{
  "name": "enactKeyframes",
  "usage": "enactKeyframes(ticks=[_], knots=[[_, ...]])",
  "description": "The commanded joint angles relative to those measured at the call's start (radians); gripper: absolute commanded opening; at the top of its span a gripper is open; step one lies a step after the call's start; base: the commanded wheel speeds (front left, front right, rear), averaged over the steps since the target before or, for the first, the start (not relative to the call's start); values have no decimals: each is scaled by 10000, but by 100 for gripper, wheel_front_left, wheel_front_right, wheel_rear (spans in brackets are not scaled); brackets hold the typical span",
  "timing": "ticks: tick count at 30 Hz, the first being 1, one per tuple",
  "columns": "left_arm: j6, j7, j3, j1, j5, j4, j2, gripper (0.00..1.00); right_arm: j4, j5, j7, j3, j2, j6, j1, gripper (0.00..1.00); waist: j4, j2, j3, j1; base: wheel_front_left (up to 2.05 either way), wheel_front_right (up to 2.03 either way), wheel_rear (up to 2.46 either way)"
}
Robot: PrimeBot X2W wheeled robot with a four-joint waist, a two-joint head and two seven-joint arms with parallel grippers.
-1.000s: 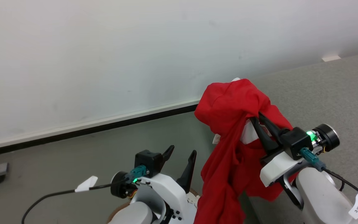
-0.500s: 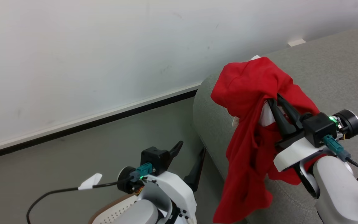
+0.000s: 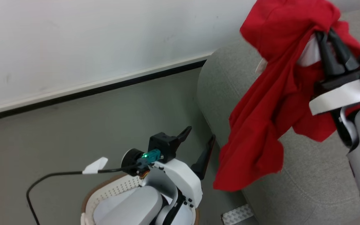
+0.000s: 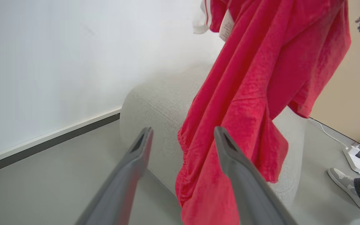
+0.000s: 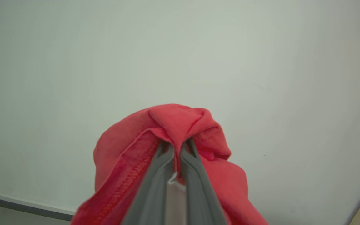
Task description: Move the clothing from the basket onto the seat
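Observation:
My right gripper (image 3: 325, 32) is shut on the bright red clothing (image 3: 270, 103), held high at the upper right of the head view. The garment hangs in folds over the rounded end of the light grey seat (image 3: 292, 187), its lower hem hanging free in the air. In the right wrist view the clothing (image 5: 173, 125) is pinched between the fingers of that gripper (image 5: 176, 147), against the wall. My left gripper (image 3: 198, 142) stands open and holds nothing, low in the middle above the cream basket (image 3: 105, 193). The left wrist view looks past that open gripper (image 4: 183, 131) at the hanging clothing (image 4: 245, 93) and the seat (image 4: 155, 103).
A white wall with a dark baseboard (image 3: 89, 90) runs behind the grey floor (image 3: 58, 137). A black cable with a white tag (image 3: 95, 165) trails from my left wrist. In the left wrist view a person's shoe (image 4: 344, 179) and a power strip (image 4: 355, 156) lie on the floor beyond the seat.
The head camera has turned and tilted down, bringing the seat and the basket into view. My right gripper has carried the clothing up and to the right, over the seat's end. The left gripper stays open.

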Motion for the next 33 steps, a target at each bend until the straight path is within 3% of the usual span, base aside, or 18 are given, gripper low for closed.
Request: enactKeyframes(ticks=[1, 13, 21, 27, 33], knots=[[-20, 62, -7, -237, 166, -45, 65, 100, 69, 209, 8, -180, -44, -25, -420, 0, 327, -1, 658, -1, 0, 0, 0], [-325, 556, -254, -2001, 791, -428, 19, 100, 1738, -83, 337, -2772, -1407, -25, -3731, 0, 1226, -1, 3271, -1, 0, 0, 0], [-430, 926, -460, -2800, 1109, -666, 13, 100, 3809, -1575, 435, -5463, -2455, -25, -4712, 0, 1727, -1, 5165, -1, 0, 0, 0], [-363, 1198, -538, -3047, 1283, -814, 282, 100, 5256, -2675, -63, -7421, -2013, -25, -4390, 0, 1877, -1, 6066, -1, 0, 0, 0], [-279, 1348, -576, -2993, 1379, -989, 564, 100, 6346, -3591, -517, -8508, -1255, -25, -4180, 0, 1789, -1, 6360, -1, 0, 0, 0]])
